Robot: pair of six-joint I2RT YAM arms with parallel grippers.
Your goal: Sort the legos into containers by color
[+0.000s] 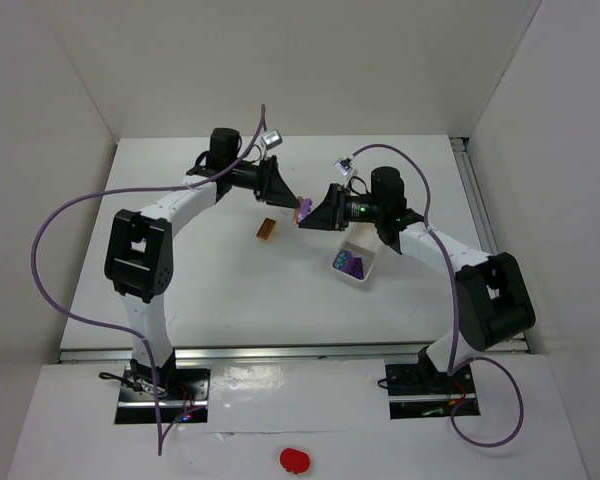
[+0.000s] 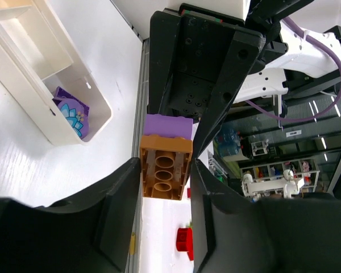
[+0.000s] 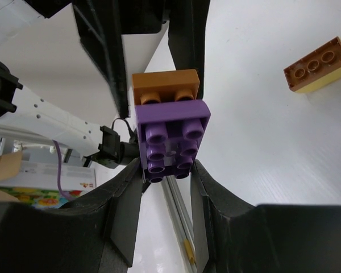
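An orange brick [image 2: 165, 168] and a purple brick [image 3: 171, 139] are stuck together and held in the air over the middle of the table [image 1: 304, 208]. My left gripper [image 2: 165, 170] is slightly open around the orange brick, and my right gripper [image 3: 167, 170] is shut on the purple one from the opposite side. In the top view the left gripper [image 1: 288, 198] and right gripper [image 1: 313, 214] meet tip to tip. A white tray [image 1: 368, 262] at the right holds purple pieces [image 2: 71, 108]. An orange brick stuck on a yellow one [image 3: 317, 71] lies on the table [image 1: 267, 229].
White walls close in the table at the back and sides. A metal rail [image 1: 475, 200] runs along the right edge. A red object [image 1: 294, 459] lies in front of the arm bases.
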